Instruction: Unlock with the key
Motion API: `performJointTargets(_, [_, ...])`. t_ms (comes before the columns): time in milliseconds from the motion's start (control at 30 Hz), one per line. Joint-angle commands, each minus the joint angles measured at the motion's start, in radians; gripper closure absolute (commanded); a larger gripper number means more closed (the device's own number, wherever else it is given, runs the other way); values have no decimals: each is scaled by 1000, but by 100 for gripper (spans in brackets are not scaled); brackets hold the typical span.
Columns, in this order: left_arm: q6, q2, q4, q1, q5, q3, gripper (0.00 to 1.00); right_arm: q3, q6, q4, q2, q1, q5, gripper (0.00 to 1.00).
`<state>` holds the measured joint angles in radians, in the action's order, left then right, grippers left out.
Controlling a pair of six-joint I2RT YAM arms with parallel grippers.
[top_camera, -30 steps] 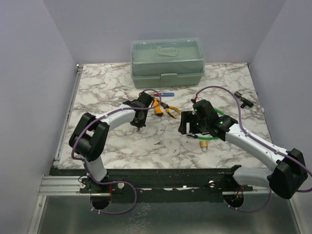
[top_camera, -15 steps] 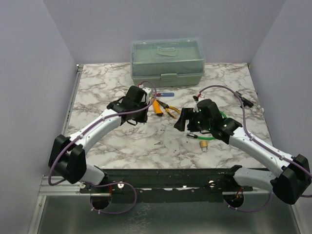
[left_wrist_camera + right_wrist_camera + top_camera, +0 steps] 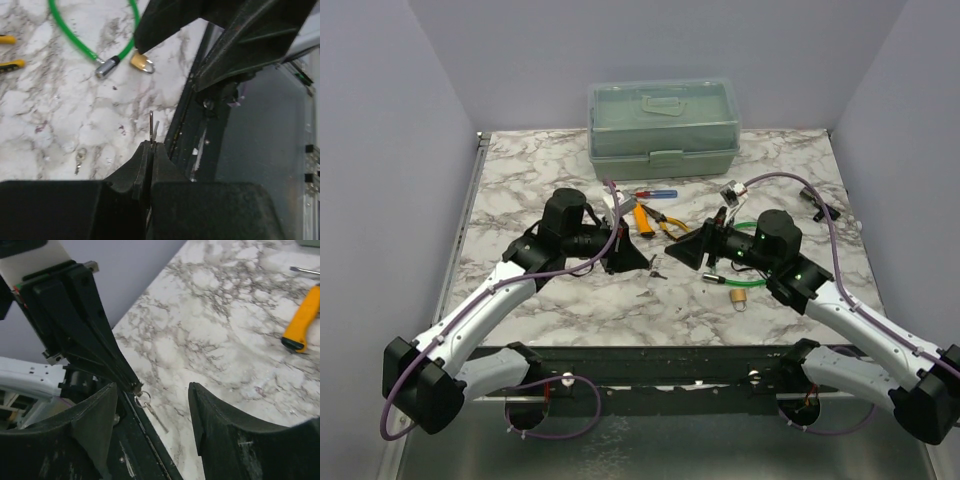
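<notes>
Under the pale green toolbox (image 3: 663,125), at its back edge, marble table (image 3: 520,180). All places below are taken from the toolbox.

Left arm (image 3: 510,285): reaches in from the near left and ends in front of the toolbox's middle, well apart from it. Right arm (image 3: 830,295): comes from the near right to the same spot, so the two wrists face each other tip to tip.

Left gripper (image 3: 645,263) (image 3: 150,145) (image 3: 134,385): fingers pressed together, pinching the key. Right gripper (image 3: 675,252) (image 3: 152,387): fingers spread wide with nothing between them but air. In the left wrist view its fingers (image 3: 165,22) loom dark at the top.

Green cable (image 3: 760,228) (image 3: 75,40): looped in front of the toolbox's right half, partly under the right wrist. Its metal end lies just beside the padlock.

Yellow-handled hand tools (image 3: 645,220) (image 3: 302,315): in front of the toolbox's middle, between it and the grippers.

Red-and-blue screwdriver (image 3: 655,194): just in front of the toolbox, closest of the loose items.

Brass padlock (image 3: 738,298) (image 3: 141,62): lying on the marble in front of the toolbox's right end, farther from it than the grippers.

Key (image 3: 656,266) (image 3: 151,124) (image 3: 159,420): thin silver sliver on a small ring, sticking out past the left fingertips. It sits in the gap between the two grippers, in front of the toolbox's middle and well apart from the padlock.
</notes>
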<state>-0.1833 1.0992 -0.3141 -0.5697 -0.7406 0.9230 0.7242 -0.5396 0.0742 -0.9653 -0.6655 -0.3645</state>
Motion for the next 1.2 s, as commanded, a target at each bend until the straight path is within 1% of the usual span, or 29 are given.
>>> performJointTargets(0, [-46,-39,90,-4,-244,-35,100,6,46,149,-20,-2,-220,38])
performJointTargets(100, [-63,-53,111,-2,-271,-41,100,29,59,160,-40,-1,-341,39])
performJointTargets(167, [-75,-56,121,-2,-290,-42,100,44,73,160,-50,-2,-412,42])
performJointTargets(333, [-104,-66,155,-2,-318,-49,100,75,119,108,-62,-2,-513,46])
performJointTargets(533, [-131,-67,189,-3,-342,-58,100,93,136,79,-96,-1,-554,55])
performJointTargets(700, [-139,-67,200,-2,-348,-61,100,100,126,90,-126,-2,-573,57])
performJointTargets(833, [-140,-68,202,-2,-342,-65,100,105,124,94,-138,-2,-579,63])
performJointTargets(967, [-142,-64,203,-2,-341,-65,100,106,120,98,-147,-2,-596,65])
performJointTargets(1133, [-143,-57,203,-2,-344,-66,100,98,112,121,-153,-2,-608,75])
performJointTargets(1167, [-142,-56,203,-2,-343,-67,100,98,110,124,-154,-2,-612,76])
